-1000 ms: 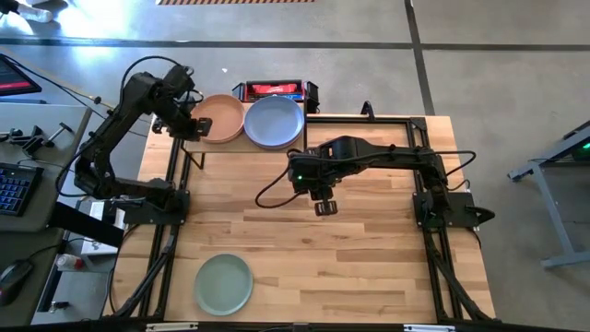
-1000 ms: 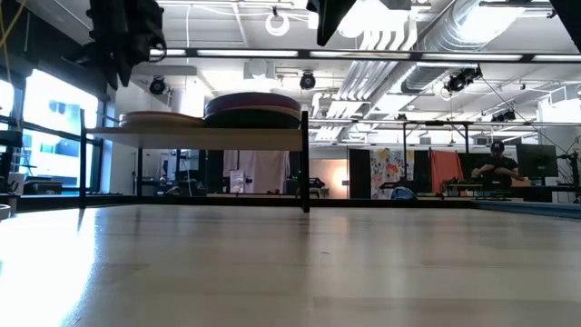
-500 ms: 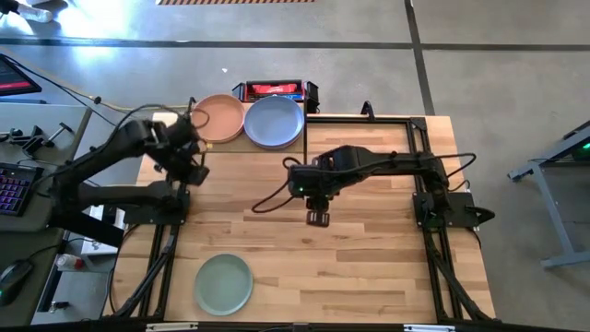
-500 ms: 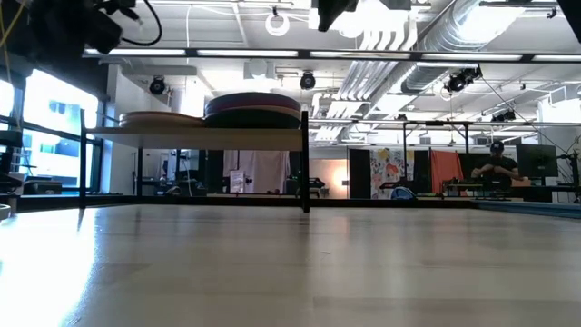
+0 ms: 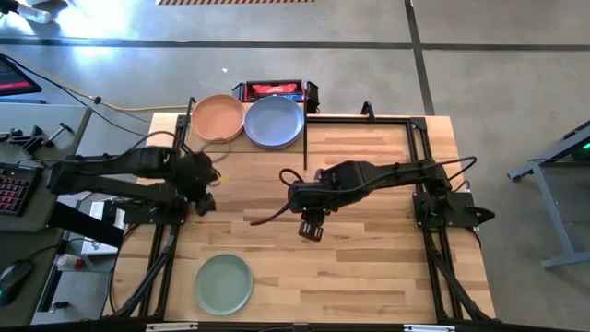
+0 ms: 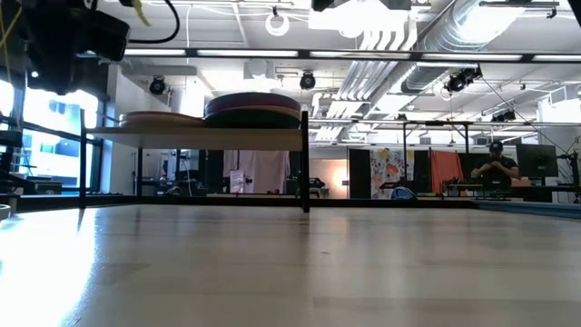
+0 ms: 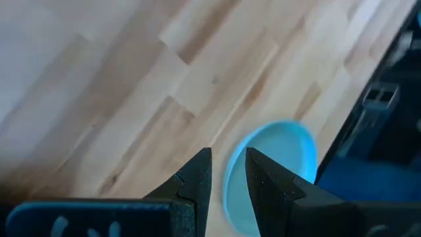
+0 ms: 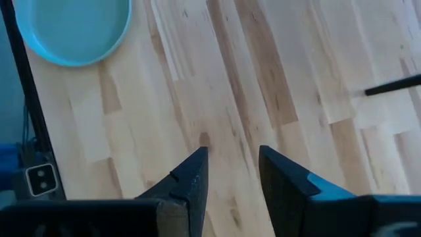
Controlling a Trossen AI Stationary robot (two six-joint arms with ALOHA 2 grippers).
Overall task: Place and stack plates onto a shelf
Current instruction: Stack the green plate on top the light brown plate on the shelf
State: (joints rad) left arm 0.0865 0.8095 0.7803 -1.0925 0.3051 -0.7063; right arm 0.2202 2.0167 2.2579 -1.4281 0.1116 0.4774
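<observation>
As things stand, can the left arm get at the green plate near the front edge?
Probably yes. The left gripper hangs empty, jaws slightly apart, over bare table, with nothing between it and the green plate. The right gripper hovers mid-table, off that path.

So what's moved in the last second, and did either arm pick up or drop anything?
The left gripper pulled back from the peach round plate on the small wooden shelf toward the table's near left. The right gripper drifted nearer too. Neither holds anything. The plates, including the sage green plate, stayed put.

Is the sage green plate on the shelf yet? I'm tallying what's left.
No, the sage green plate lies on the tabletop, far from the shelf.
</observation>
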